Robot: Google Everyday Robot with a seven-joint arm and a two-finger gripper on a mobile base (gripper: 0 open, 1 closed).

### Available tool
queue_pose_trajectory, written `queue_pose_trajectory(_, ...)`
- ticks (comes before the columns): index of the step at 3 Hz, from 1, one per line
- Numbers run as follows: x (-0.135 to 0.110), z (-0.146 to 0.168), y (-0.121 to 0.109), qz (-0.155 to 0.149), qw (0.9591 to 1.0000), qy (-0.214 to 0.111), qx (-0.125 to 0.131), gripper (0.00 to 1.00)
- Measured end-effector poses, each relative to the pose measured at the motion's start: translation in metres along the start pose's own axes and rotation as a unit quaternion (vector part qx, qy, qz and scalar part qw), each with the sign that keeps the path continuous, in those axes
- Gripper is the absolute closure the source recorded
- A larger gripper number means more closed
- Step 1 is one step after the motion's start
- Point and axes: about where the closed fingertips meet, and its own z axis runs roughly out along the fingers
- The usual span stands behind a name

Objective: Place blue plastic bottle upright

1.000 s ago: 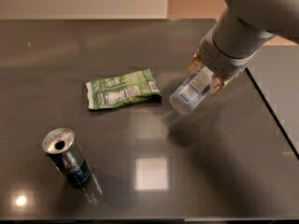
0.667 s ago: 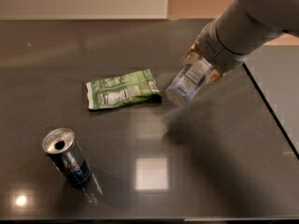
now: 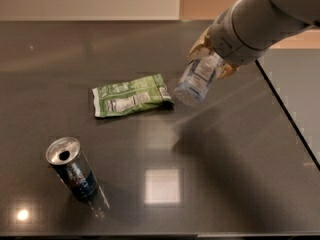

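Blue plastic bottle (image 3: 197, 81): gripped tilted in claw (image 3: 212, 58), above bench (image 3: 225, 174). Risks toppling if released off-vertical; could clip snack bag (image 3: 131, 95) nearby.

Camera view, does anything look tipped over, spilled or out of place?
Only the blue plastic bottle: it hangs tilted in the gripper, above the dark counter beside the green snack bag. The drink can stands upright; no spill shows.
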Motion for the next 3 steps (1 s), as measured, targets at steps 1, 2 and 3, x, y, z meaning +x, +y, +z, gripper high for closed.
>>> queue_pose_trajectory(1, 0.0, 0.0, 0.0, 0.0, 1.0, 0.0, 0.0, 1.0)
queue_pose_trajectory(2, -0.004, -0.005, -0.006, -0.03, 0.9994, -0.001, 0.019, 1.0)
queue_pose_trajectory(3, -0.013, -0.017, -0.012, -0.071, 0.9952, 0.003, 0.068, 1.0)
